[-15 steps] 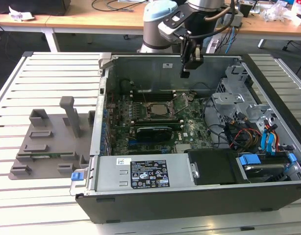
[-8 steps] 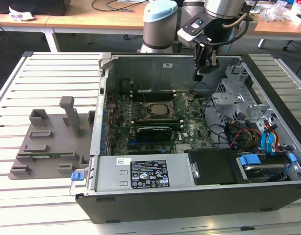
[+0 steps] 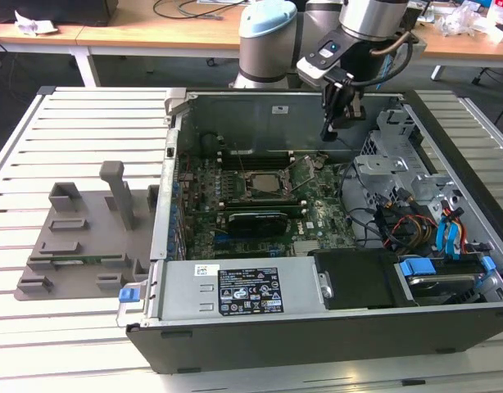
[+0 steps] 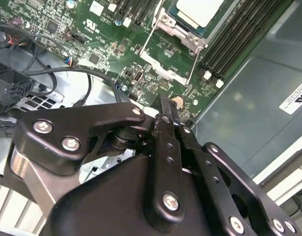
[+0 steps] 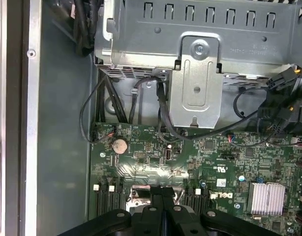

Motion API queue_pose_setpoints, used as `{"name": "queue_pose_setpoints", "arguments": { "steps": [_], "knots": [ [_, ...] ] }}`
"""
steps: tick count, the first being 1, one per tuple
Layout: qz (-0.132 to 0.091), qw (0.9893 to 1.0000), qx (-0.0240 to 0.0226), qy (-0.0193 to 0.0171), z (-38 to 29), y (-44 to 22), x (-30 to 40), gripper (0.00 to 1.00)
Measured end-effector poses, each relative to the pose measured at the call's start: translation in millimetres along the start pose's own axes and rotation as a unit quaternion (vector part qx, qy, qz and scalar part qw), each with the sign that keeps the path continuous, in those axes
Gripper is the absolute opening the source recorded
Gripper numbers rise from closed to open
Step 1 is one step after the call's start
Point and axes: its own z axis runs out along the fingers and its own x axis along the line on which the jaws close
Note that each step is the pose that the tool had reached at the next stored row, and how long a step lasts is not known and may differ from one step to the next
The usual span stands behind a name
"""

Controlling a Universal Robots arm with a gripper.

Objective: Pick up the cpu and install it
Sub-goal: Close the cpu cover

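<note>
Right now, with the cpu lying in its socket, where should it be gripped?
Probably by two opposite edges of the cpu, coming straight down from above: it lies flat and thin in the black socket, hinged frame swung open, leaving its top exposed.

Slatted white table (image 3: 71,123) with open computer case (image 3: 317,342) (grey fixture plate (image 3: 67,246) beside)

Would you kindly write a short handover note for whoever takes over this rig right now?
The claw is shut and holds nothing. It hangs above the board inside the open computer case, to the exterior view's right of the socket.
The cpu chip lies in its socket, pale top up.
Done: judging by where it lies, the chip is picked and seated.
Left: the socket's hinged frame stands open, not yet closed over the chip.
</note>
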Motion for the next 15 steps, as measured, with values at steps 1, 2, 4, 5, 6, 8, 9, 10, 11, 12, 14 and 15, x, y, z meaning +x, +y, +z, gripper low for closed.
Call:
{"name": "queue_pose_setpoints", "arguments": {
  "steps": [1,2,4,5,6,8,9,10,11,12,14,15],
  "knots": [
    [0.0,1.0,0.0,0.0,1.8,0.1,0.0,0.11],
    [0.0,1.0,0.0,0.0,3.2,0.2,0.0,0.11],
    [0.0,1.0,0.0,0.0,6.1,0.4,0.1,0.11],
    [0.0,1.0,0.0,0.0,7.0,0.5,0.1,0.11],
    [0.0,1.0,0.0,0.0,8.0,0.6,0.1,0.11],
    [0.0,1.0,0.0,0.0,13.1,1.0,0.2,0.11],
    [0.0,1.0,0.0,0.0,15.6,1.1,0.3,0.11],
    [0.0,1.0,0.0,0.0,18.3,1.3,0.3,0.11],
    [0.0,1.0,0.0,0.0,19.8,1.4,0.3,0.11],
    [0.0,1.0,0.0,0.0001,20.9,1.5,0.4,0.11],
    [0.0,1.0,0.0,0.0,29.7,2.0,0.5,0.11],
    [0.0,1.0,0.0,0.0,47.1,3.0,0.9,0.11]
  ]
}}
